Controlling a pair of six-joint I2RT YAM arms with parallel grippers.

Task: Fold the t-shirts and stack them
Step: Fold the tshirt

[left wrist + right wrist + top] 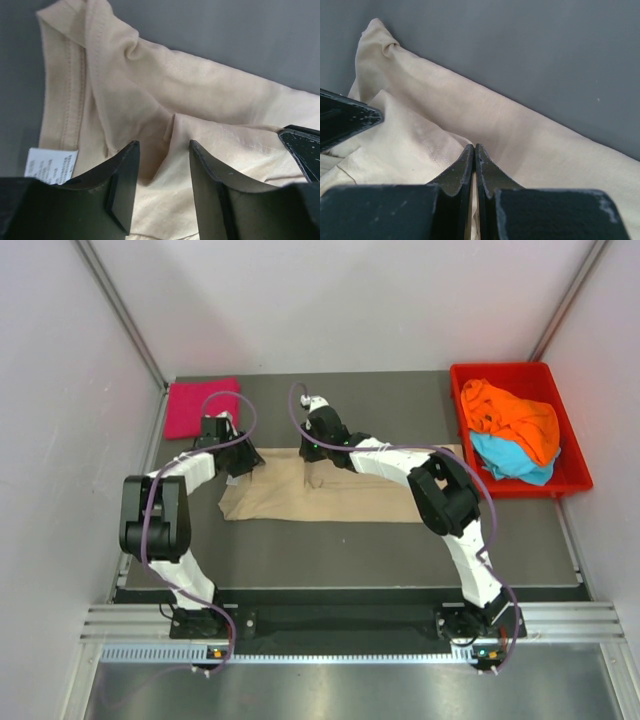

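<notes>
Over at far L, a folded magenta-pink cloth t-shirt (202,408) is lying on the dark grey table (350,550), near its back corner. Next, the L gripper (163,145) is hovering low over the L end of a beige cloth t-shirt (340,495), which is lying spread and rumpled across mid-table. Its jaws are standing apart, released, w/ a raised crease of beige cloth under the gap and a small white neck label (50,165) lying just beside the L finger. Just R of it, the R gripper (474,146) is sitting down on the same shirt, jaws clenched tight, possibly nipping a fold, can't tell. At far R, a red plastic tray (510,371) is holding a crumpled orange t-shirt (515,415) lying over a light blue t-shirt (505,460).
</notes>
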